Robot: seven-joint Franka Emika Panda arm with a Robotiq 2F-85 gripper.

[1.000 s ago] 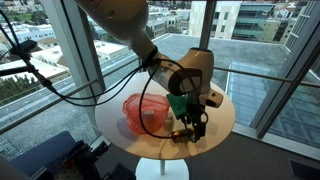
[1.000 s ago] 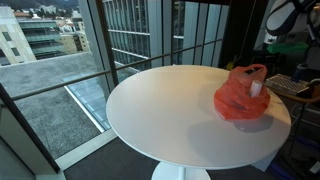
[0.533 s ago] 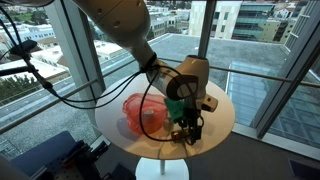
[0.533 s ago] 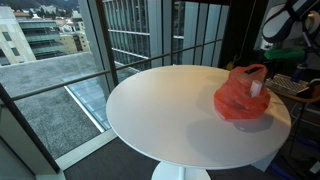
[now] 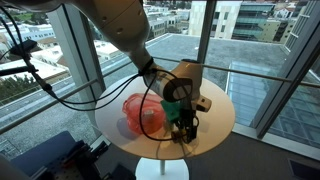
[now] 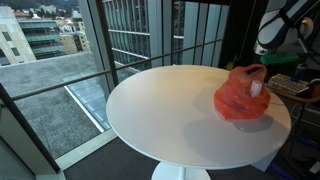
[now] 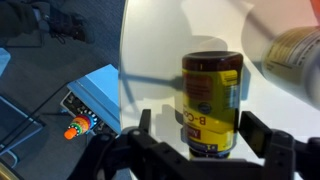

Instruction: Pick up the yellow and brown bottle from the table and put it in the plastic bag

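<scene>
The yellow bottle with a brown cap [image 7: 212, 100] lies on its side on the white round table [image 6: 170, 110]. In the wrist view it sits between my gripper's fingers [image 7: 205, 135], which are open with a gap on the left side. In an exterior view my gripper [image 5: 183, 128] is low over the table's near edge and hides most of the bottle. The red plastic bag [image 5: 140, 112] lies beside it on the table. It also shows in an exterior view [image 6: 243, 95], with something white inside.
A pale blurred object [image 7: 295, 55] lies close to the bottle at the upper right of the wrist view. Below the table edge is a blue box [image 7: 95, 95]. Glass walls surround the table. Black cables [image 5: 70, 85] hang from the arm.
The arm has shifted slightly left and lower in the exterior view, bringing the gripper down around the bottle. The bag has not moved.
</scene>
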